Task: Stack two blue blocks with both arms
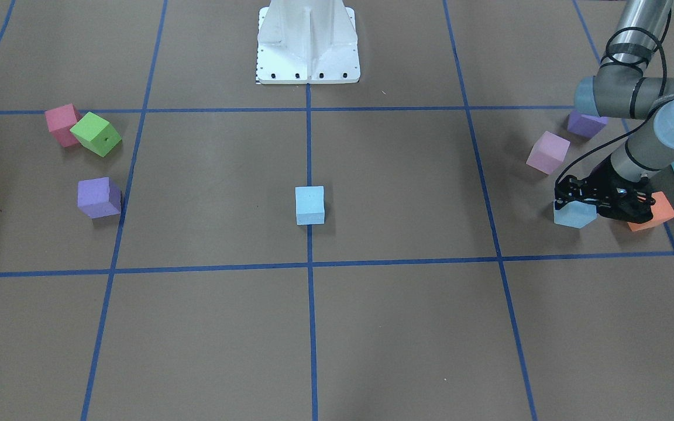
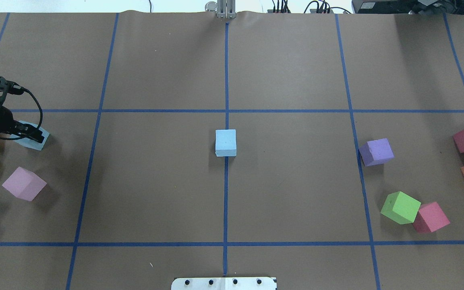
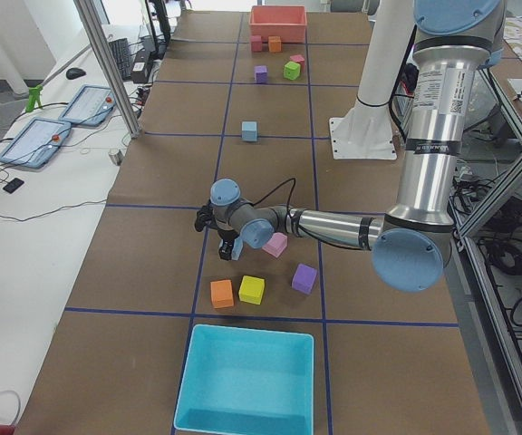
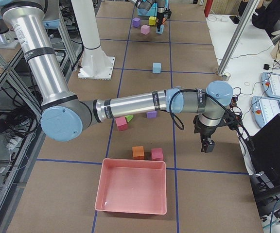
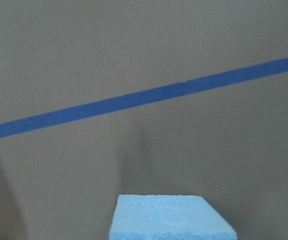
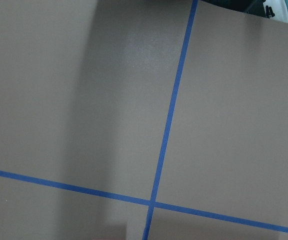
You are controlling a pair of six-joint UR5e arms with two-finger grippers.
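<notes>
Left gripper [image 1: 576,200] sits directly over the outer blue block [image 1: 574,216], which rests on the table; whether the fingers pinch it cannot be told. The centre blue block [image 1: 309,206] lies well apart, toward the table's middle. Right gripper [image 4: 208,144] is farther off, its finger state unclear.

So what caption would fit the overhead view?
Left gripper at one blue block by the side; another blue block sits mid-table.
</notes>
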